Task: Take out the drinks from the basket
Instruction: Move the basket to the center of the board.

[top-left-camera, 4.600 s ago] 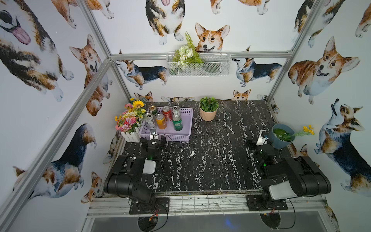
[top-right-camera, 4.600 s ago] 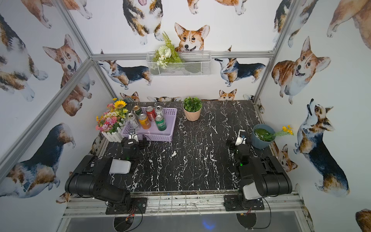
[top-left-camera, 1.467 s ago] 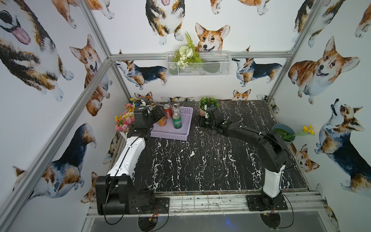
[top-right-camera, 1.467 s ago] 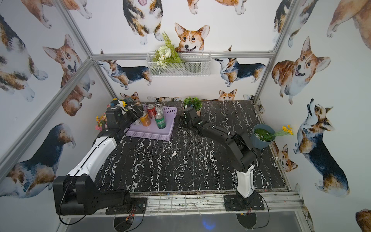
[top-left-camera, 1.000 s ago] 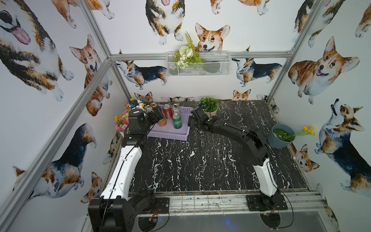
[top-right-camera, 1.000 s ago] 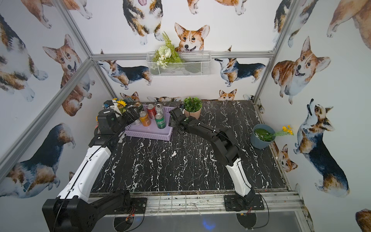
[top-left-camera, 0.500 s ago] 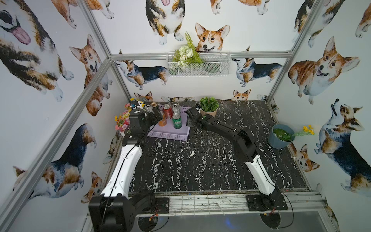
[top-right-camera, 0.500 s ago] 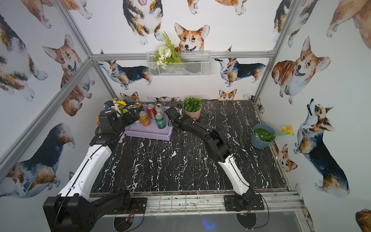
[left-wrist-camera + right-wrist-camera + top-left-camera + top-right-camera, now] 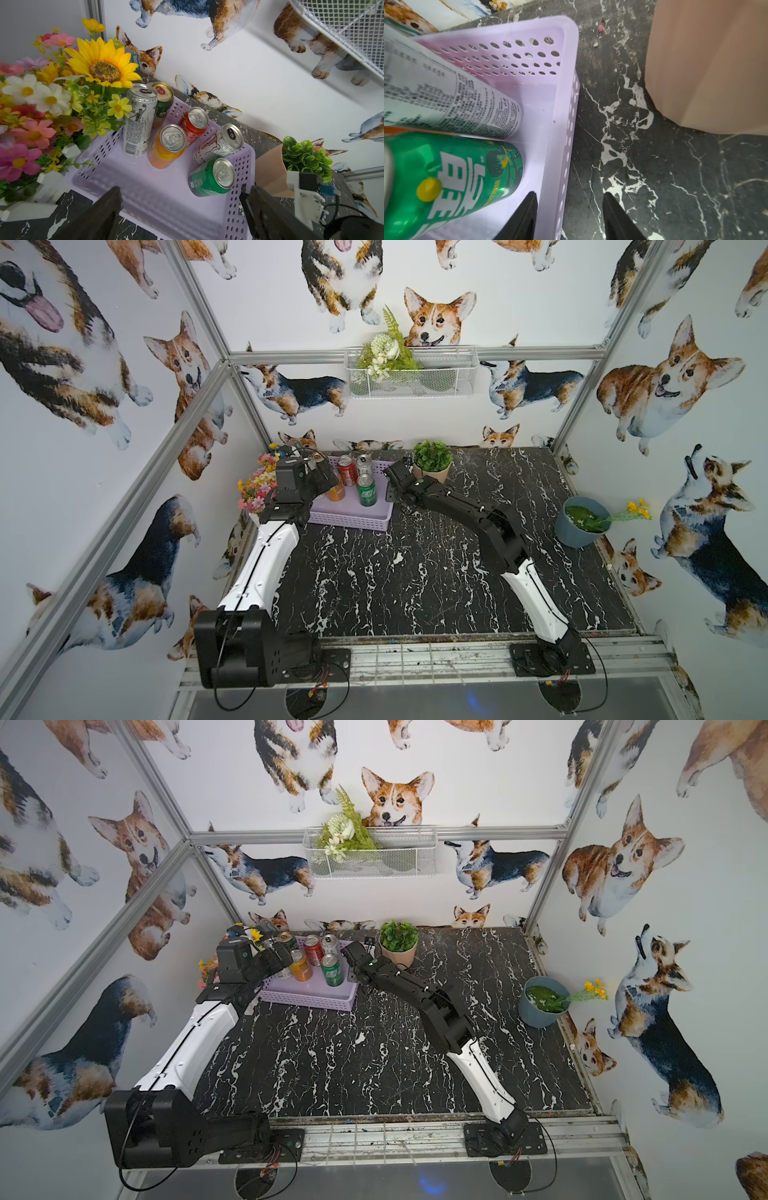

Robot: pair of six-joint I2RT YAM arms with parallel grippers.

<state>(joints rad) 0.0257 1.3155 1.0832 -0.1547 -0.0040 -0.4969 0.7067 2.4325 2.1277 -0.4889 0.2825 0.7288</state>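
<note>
**Both claws at the basket, all six cans inside**

In both top views the lavender basket sits at the upper left of the black marble table. A bunch of flowers is on its left and a potted plant on its right.

Six cans stand upright in it. A green can is nearest the right wall, with an orange can to its left. A red can and a silver can stand behind them. The left wrist view also shows a tall silver can and a green-and-gold can next to the flowers.

The left claw hangs over the left part of the basket, spread wide and holding nothing. The right claw straddles the basket's right wall. One finger is inside, just beside the green can, and the other is outside over the table. The fingers stand apart, and the outer one is clear of the wall.
</note>
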